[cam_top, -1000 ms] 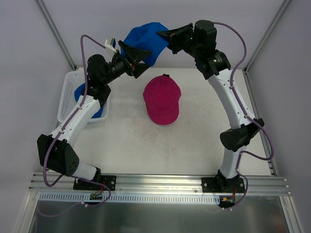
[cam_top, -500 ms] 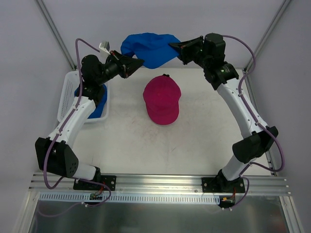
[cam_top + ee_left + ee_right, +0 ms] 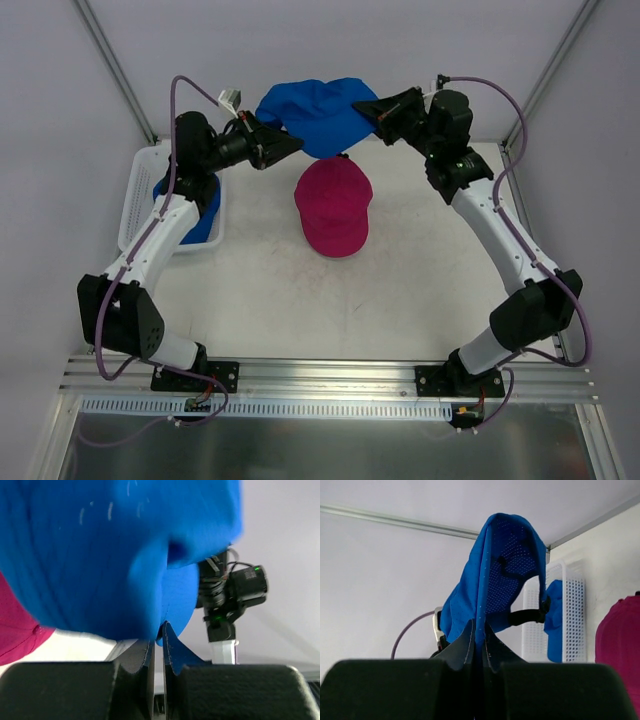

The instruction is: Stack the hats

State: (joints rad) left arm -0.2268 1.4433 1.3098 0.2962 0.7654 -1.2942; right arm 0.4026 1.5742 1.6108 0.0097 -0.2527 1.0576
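Note:
A bright blue hat hangs in the air at the back of the table, stretched between both grippers. My left gripper is shut on its left edge, with blue fabric pinched at the fingertips and the blue hat filling that view. My right gripper is shut on the opposite edge, where the blue hat rises from the closed gripper. A magenta hat lies on the table just below and in front, brim toward me.
A white slatted basket stands at the left edge with another blue hat in it, under the left arm. In the right wrist view the basket and the magenta hat show at right.
My left gripper, wide open a second ago, has shut on the blue hat's left edge. The right arm has shifted right, and the hat now spans between both grippers.

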